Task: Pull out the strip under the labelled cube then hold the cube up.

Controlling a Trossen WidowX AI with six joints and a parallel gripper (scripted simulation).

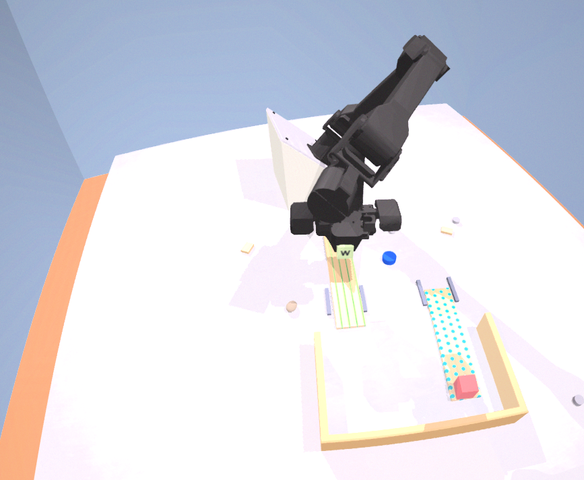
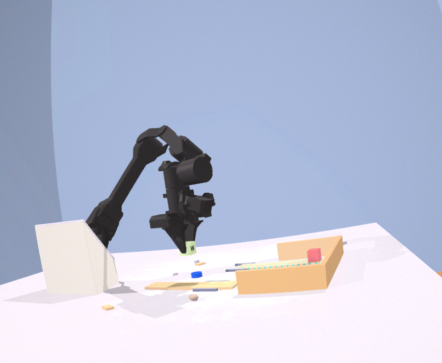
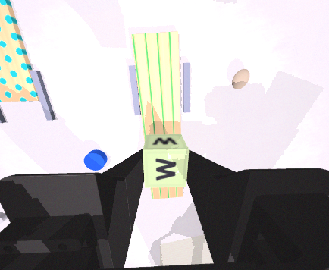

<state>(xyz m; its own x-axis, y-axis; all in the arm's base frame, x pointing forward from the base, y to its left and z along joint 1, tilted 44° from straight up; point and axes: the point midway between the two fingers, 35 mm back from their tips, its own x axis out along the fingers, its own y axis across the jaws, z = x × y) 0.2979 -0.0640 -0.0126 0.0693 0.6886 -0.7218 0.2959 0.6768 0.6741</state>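
Observation:
The pale green cube (image 1: pixel 345 252) (image 2: pixel 189 248) (image 3: pixel 165 167) marked W is between my fingers, up in the air. My gripper (image 1: pixel 345 249) (image 2: pixel 187 247) (image 3: pixel 164 154) points down and is shut on it; in the exterior view there is a wide gap between the cube and the table. The green-striped strip (image 1: pixel 348 307) (image 2: pixel 166 285) (image 3: pixel 157 76) lies flat below, between two grey rails, outside the wooden frame's open side. The dotted strip (image 1: pixel 449 330) (image 2: pixel 283 265) (image 3: pixel 4 57) lies partly inside the frame, with a plain red cube (image 1: pixel 466 386) (image 2: pixel 313 255) on its far end.
A three-sided wooden frame (image 1: pixel 372 435) (image 2: pixel 281 282) stands around the dotted strip's red-cube end. A blue disc (image 1: pixel 388 257) (image 2: pixel 196 274) (image 3: pixel 95 160) and a brown pebble (image 1: pixel 291 305) (image 2: pixel 192 297) (image 3: pixel 241 79) lie on either side of the striped strip. A white wedge block (image 1: pixel 294 172) (image 2: pixel 71 259) stands by the arm's base.

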